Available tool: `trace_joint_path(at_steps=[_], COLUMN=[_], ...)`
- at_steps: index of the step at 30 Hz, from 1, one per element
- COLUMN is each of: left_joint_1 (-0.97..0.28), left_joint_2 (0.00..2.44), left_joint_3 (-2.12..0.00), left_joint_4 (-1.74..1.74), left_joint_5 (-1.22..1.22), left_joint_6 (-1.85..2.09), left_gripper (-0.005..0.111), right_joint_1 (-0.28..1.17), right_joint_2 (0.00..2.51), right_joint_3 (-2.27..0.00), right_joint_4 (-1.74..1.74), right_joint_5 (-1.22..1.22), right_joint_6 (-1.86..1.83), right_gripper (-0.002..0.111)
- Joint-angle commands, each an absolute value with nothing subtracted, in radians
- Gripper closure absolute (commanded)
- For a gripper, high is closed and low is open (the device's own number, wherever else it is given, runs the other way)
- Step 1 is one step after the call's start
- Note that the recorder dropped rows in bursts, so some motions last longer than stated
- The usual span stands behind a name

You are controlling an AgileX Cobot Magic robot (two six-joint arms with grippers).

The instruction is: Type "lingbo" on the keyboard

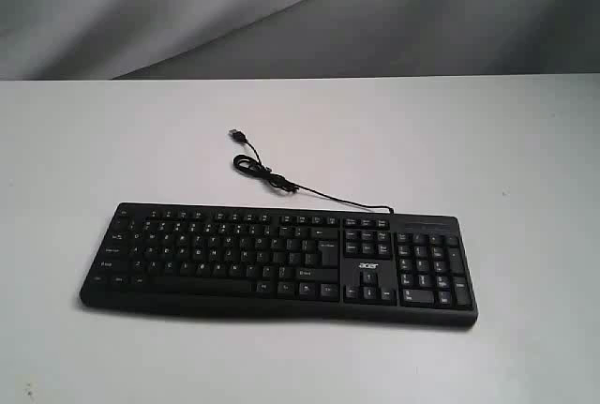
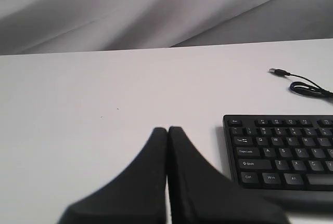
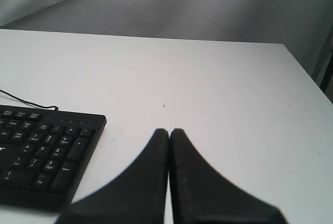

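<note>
White table (image 1: 94, 151) bears keyboard (image 1: 272, 259); left gripper (image 2: 167, 130), right gripper (image 3: 168, 132) flank it, closed and empty

place: staged lab-like test setup | evidence: plain white table (image 1: 94, 142), grey draped cloth backdrop (image 1: 281, 10)

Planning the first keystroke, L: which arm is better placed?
Left, marginally. The left gripper, jaws shut, hangs beside the letter-key end of the long flat black white-lettered keyboard; the right gripper, also shut, sits beyond the number pad, which separates it from the letters.
</note>
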State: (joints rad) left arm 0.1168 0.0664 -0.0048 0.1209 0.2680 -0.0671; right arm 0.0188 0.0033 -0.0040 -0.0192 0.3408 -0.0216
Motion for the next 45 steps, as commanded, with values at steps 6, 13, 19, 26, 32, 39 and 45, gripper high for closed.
trace_joint_path(at_steps=[6, 13, 19, 26, 32, 39, 45], left_joint_1=[0.116, 0.116, 0.118, 0.191, 0.193, 0.193, 0.193], left_joint_2=[0.07, 0.07, 0.07, 0.118, 0.119, 0.119, 0.119], left_joint_3=[0.0, 0.0, 0.0, 0.0, 0.0, 0.0, 0.0], left_joint_4=[0.117, 0.117, 0.117, 0.117, 0.117, 0.117, 0.117], left_joint_5=[0.262, 0.262, 0.262, 0.262, 0.262, 0.262, 0.262], left_joint_6=[-0.069, -0.069, -0.069, -0.069, -0.069, -0.069, -0.069], left_gripper=[0.106, 0.106, 0.106, 0.106, 0.106, 0.106, 0.106], right_joint_1=[0.011, 0.011, 0.011, 0.011, 0.011, 0.011, 0.011], right_joint_2=[0.0, 0.0, 0.0, 0.0, 0.0, 0.0, 0.048], right_joint_3=[0.0, 0.0, 0.0, 0.0, 0.0, 0.0, -0.069], right_joint_4=[-0.008, -0.008, -0.007, -0.007, 0.106, 0.184, -0.033], right_joint_5=[0.337, 0.324, 0.076, -0.088, -0.336, -0.352, -0.229], right_joint_6=[-0.022, -0.022, -0.022, -0.022, 0.124, 0.237, 0.363], right_gripper=[0.108, 0.108, 0.108, 0.108, 0.108, 0.108, 0.108])
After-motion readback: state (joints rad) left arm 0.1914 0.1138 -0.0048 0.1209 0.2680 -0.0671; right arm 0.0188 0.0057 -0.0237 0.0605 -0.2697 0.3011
